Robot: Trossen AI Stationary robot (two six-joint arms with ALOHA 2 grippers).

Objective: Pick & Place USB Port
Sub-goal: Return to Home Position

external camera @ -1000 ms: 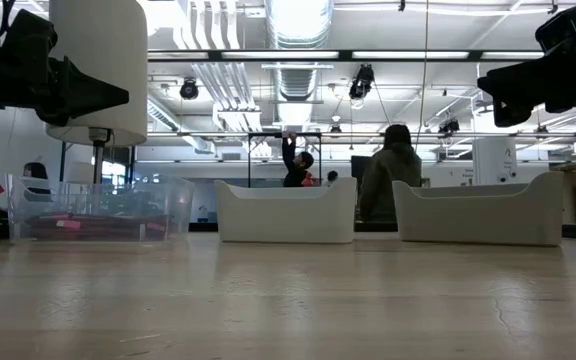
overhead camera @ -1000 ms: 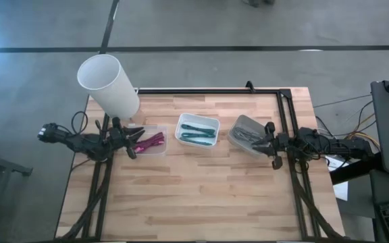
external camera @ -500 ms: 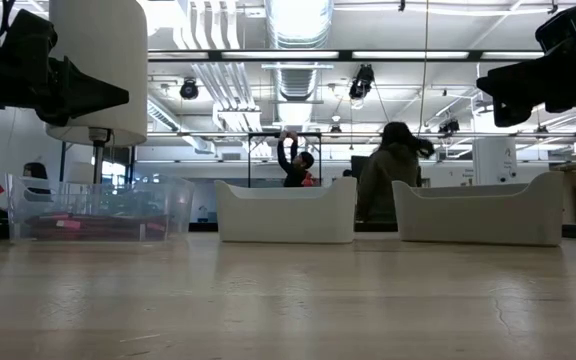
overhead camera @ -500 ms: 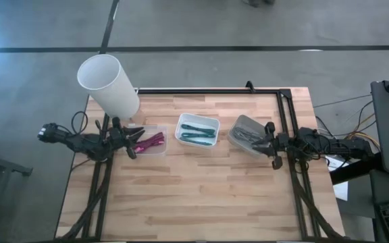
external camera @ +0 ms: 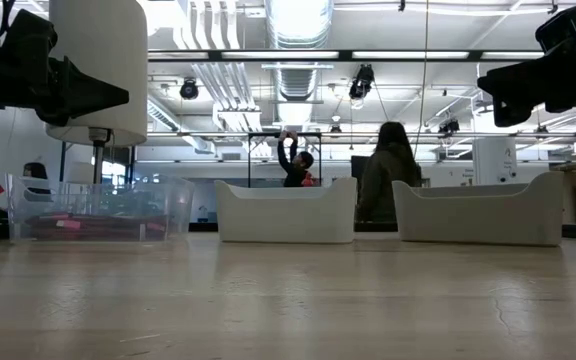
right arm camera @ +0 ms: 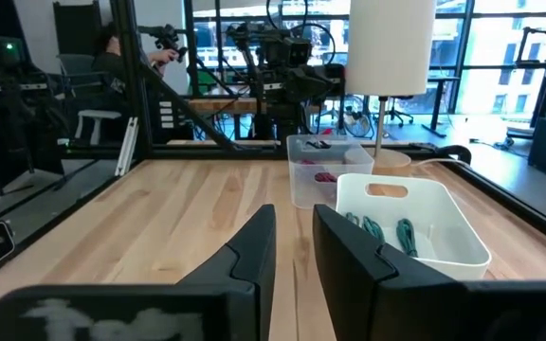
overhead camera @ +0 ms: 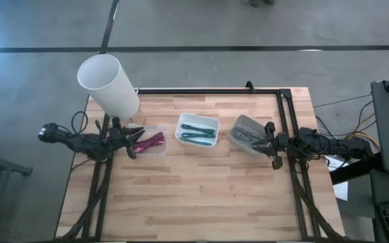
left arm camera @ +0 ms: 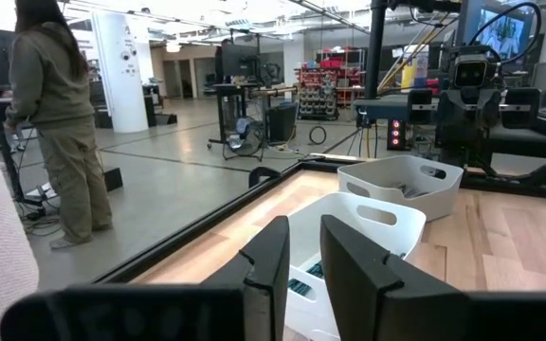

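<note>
Three small bins stand in a row on the far half of the wooden table. The clear bin (overhead camera: 151, 142) holds pink pieces, the middle white bin (overhead camera: 197, 131) holds teal pieces (right arm camera: 406, 233), and the right white bin (overhead camera: 248, 135) holds grey pieces. My left gripper (overhead camera: 132, 143) hovers level at the clear bin's left side, fingers close together, holding nothing (left arm camera: 304, 237). My right gripper (overhead camera: 267, 144) hovers level at the right bin's right side, slightly open and empty (right arm camera: 294, 227). In the low view both grippers hang well above the tabletop.
A tall white cylinder on a stand (overhead camera: 108, 84) rises at the table's far left corner, just behind the left arm. A black frame rail (overhead camera: 208, 90) runs along the far and right edges. The near half of the table (overhead camera: 194, 196) is bare wood. People stand in the room behind (external camera: 388, 170).
Both arms and all three bins have kept still. Only a person in the room behind the table has shifted.
</note>
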